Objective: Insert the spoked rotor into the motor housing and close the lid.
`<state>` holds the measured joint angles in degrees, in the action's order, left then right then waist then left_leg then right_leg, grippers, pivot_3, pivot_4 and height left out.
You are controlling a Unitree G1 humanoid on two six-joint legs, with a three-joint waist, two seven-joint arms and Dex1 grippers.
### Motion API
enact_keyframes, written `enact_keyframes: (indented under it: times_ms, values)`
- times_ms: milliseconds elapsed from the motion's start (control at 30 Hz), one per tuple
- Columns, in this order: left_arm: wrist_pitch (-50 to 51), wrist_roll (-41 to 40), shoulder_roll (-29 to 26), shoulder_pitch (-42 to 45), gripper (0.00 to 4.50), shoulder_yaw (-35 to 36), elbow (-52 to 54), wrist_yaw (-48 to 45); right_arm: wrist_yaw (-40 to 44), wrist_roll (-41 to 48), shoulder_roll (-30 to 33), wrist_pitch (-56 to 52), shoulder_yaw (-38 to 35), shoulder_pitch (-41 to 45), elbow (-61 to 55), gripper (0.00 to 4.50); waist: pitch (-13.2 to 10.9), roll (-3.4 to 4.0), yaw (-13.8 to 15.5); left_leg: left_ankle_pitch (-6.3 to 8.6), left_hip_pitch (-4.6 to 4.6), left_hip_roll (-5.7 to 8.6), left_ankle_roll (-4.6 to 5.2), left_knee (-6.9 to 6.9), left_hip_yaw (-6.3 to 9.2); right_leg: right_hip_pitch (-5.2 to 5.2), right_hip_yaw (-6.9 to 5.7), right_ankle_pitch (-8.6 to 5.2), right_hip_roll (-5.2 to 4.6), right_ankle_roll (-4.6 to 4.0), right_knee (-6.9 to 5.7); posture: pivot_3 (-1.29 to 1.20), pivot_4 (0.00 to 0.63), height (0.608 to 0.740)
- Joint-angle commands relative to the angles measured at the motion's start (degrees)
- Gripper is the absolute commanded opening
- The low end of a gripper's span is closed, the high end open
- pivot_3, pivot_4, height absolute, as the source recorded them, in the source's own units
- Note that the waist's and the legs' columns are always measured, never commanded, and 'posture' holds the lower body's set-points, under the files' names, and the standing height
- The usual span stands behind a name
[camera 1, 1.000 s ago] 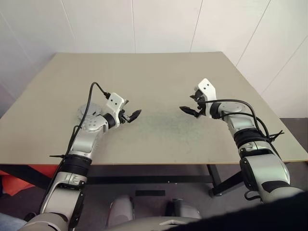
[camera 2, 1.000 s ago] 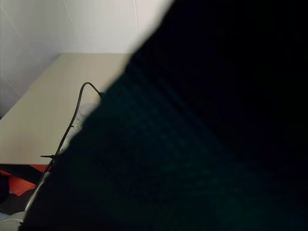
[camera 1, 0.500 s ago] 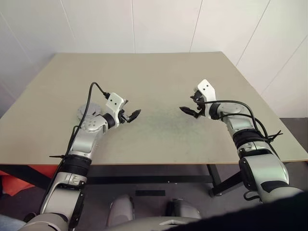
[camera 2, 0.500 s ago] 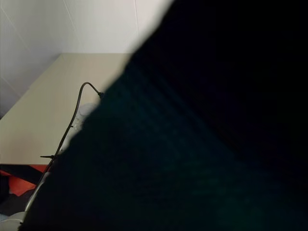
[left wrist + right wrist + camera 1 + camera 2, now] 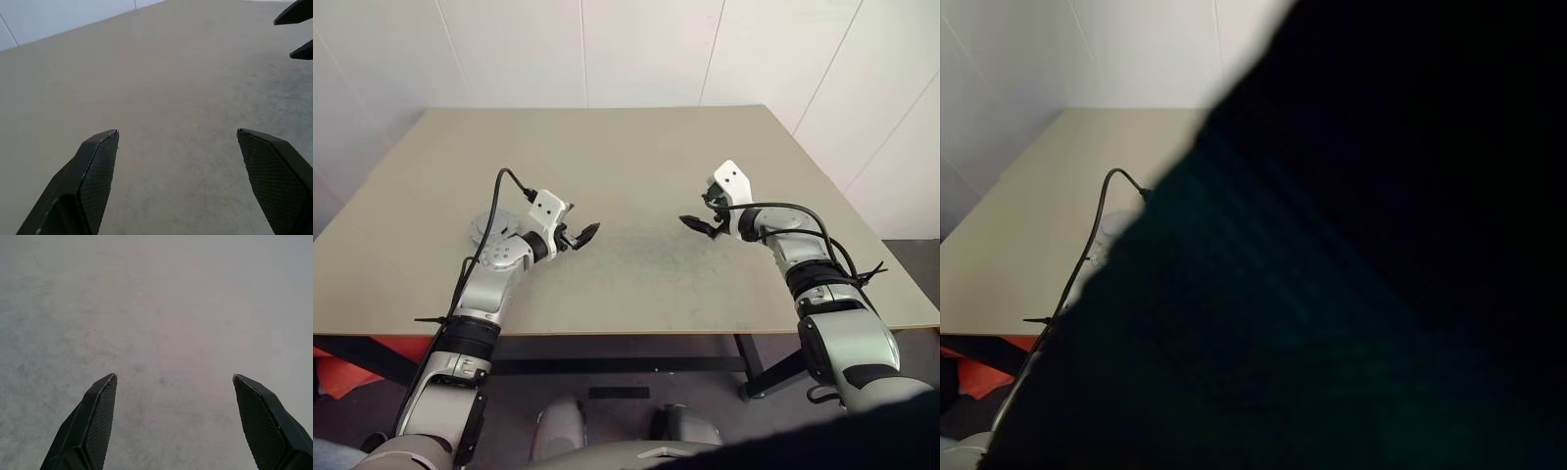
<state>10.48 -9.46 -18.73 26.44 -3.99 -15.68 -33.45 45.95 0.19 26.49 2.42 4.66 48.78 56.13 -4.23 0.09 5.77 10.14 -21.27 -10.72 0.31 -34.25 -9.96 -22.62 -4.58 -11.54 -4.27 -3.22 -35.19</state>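
A round grey metal part (image 5: 481, 229) lies on the table's left side, half hidden behind my left forearm; whether it is the motor housing or the lid I cannot tell. The spoked rotor is out of view. My left gripper (image 5: 579, 235) hovers just right of that part, open and empty, its fingers (image 5: 98, 166) spread over bare tabletop. My right gripper (image 5: 697, 222) hangs over the table's right half, pointing toward the left one, open with nothing between its fingers (image 5: 98, 416). A wide gap of table separates the two grippers. The right gripper's fingertips (image 5: 295, 13) also show in the left wrist view.
The beige table (image 5: 636, 157) is backed by white walls behind and on the right. A black cable (image 5: 505, 178) loops above my left wrist. Something red-orange (image 5: 342, 367) lies on the floor under the table's left front corner.
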Motion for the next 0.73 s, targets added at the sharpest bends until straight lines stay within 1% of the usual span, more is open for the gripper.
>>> enact_keyframes:
  times_ms: [33, 733]
  values:
    - [-1.4, 0.3, -0.2, 0.8, 4.09, 1.1, 1.9, 0.4, -0.2, 0.2, -0.1, 1.5, -1.1, 2.0, -0.5, 4.28, 0.0, 0.0, 0.0, 0.0, 0.0, 0.0, 0.0, 0.0, 0.0, 0.0, 0.0, 0.0, 0.0, 0.0, 0.0, 0.0, 0.0, 0.74]
    - [-2.6, 1.3, 0.8, 1.6, 4.09, 0.7, -0.3, 0.5, -0.6, -0.4, 1.0, 1.8, -1.2, 1.2, -0.7, 4.28, 0.0, 0.05, 0.0, 0.0, 0.0, 0.0, 0.0, 0.0, 0.0, -0.01, 0.0, 0.0, 0.0, 0.0, 0.0, 0.0, 0.0, 0.74]
